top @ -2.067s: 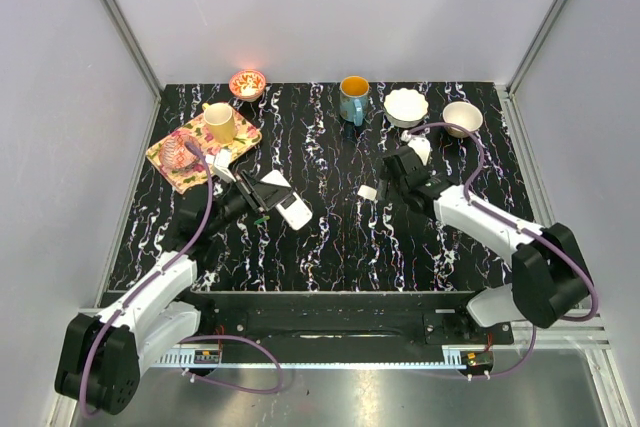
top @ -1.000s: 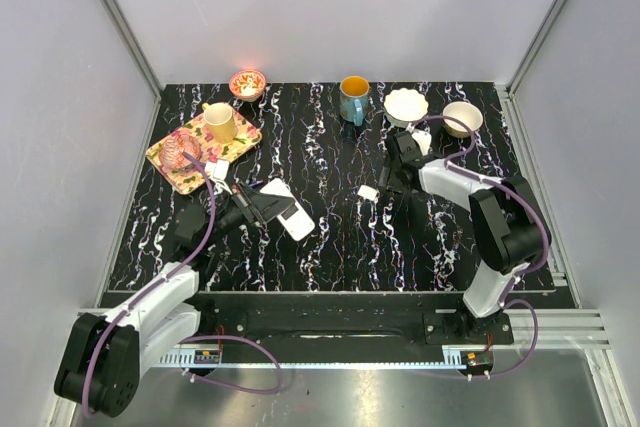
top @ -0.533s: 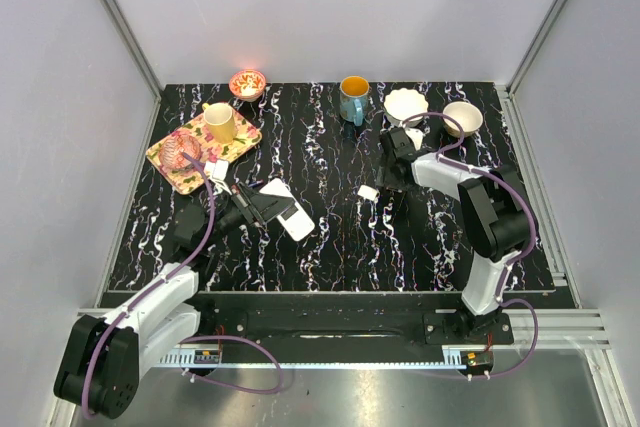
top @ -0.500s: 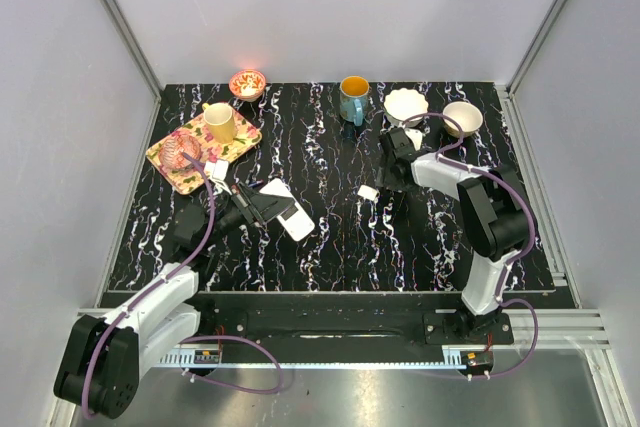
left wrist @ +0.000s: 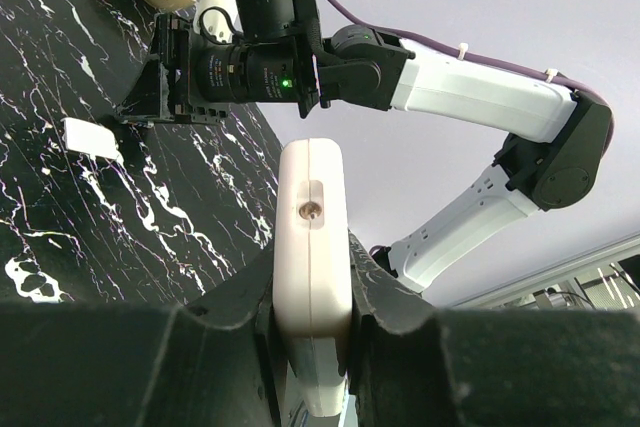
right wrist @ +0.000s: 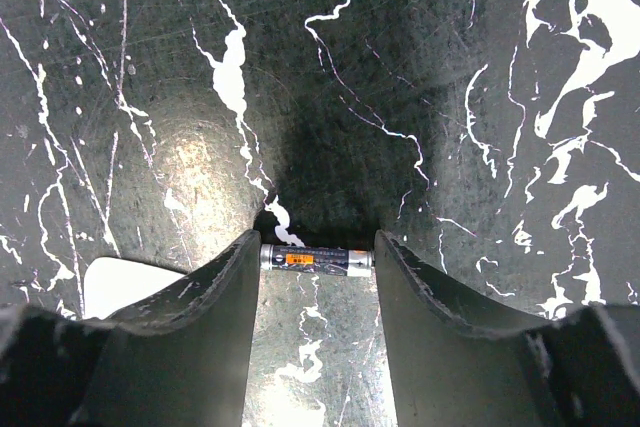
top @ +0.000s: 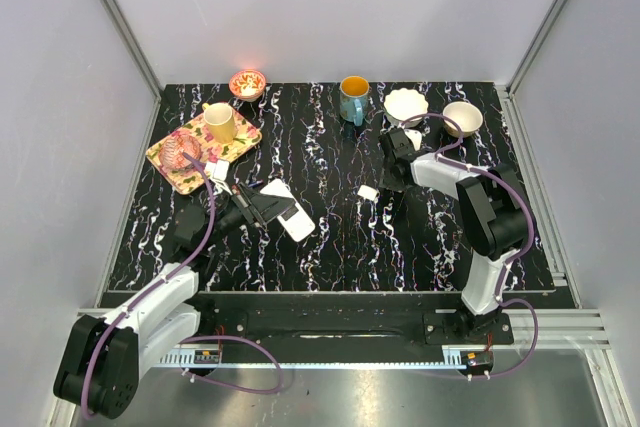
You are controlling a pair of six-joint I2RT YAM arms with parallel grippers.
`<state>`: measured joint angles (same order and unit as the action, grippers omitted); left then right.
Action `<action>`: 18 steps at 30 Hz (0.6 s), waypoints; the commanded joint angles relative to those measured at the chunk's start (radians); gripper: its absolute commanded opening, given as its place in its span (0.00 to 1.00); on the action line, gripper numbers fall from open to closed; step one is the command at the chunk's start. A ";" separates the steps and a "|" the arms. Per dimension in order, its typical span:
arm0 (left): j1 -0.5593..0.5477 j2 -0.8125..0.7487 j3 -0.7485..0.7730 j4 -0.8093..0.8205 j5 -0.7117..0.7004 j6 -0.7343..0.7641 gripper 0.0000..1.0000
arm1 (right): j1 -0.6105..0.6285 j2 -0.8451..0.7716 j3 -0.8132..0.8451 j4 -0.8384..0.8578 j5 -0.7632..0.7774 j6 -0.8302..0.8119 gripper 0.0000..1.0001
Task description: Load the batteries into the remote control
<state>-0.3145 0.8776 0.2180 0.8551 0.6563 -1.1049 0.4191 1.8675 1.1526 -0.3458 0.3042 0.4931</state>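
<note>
The thin dark cylindrical battery [right wrist: 316, 259], with an orange label and silver ends, is lying flat on the black white-veined marble-pattern table [top: 330, 247], crosswise between the two fingers of the right gripper [right wrist: 318, 247]. Its ends are reaching both inner finger faces with no gap showing. I cannot tell whether the jaws are already squeezing it or only bracketing it.

The right arm is folding back on itself, elbow toward the near right, with the wrist pointing left and down at the table's middle right, just in front of the white scalloped bowl [top: 406, 105].

The flat white plastic remote control [left wrist: 312, 217] is sitting well apart from that battery, off to the left. It is being pinched between the pressed-in fingers of the left gripper [left wrist: 312, 282]. In the overhead view it is showing its plain white side. The left arm is stretching forward low over the table, wrist angled right toward the centre.

A small flat white rectangular piece [top: 368, 192] is lying on the table between the two grippers, just left of the right one.

The left wrist view is cutting off the remote's lower end behind the fingers. Its compartment is not showing in any view, and I cannot make out a second battery.
</note>
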 commanded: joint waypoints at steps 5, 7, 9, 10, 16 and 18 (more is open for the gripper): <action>-0.006 -0.019 -0.006 0.056 0.016 0.000 0.00 | 0.004 0.005 -0.014 -0.005 -0.019 0.018 0.50; -0.008 -0.019 -0.008 0.055 0.016 -0.001 0.00 | 0.004 0.002 -0.021 -0.005 -0.025 0.021 0.44; -0.008 -0.019 -0.006 0.055 0.016 -0.001 0.00 | 0.004 -0.007 -0.025 -0.004 -0.028 0.024 0.34; -0.009 -0.022 -0.006 0.055 0.016 -0.001 0.00 | 0.004 -0.013 -0.031 -0.004 -0.031 0.024 0.31; -0.008 -0.032 -0.005 0.041 0.013 0.002 0.00 | 0.006 -0.094 -0.033 -0.024 -0.005 -0.014 0.20; -0.008 -0.032 -0.002 0.041 0.012 0.000 0.00 | 0.006 -0.146 -0.027 -0.045 -0.020 -0.037 0.18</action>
<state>-0.3191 0.8639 0.2176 0.8543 0.6559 -1.1049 0.4191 1.8328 1.1202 -0.3527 0.2947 0.4927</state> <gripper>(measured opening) 0.256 0.490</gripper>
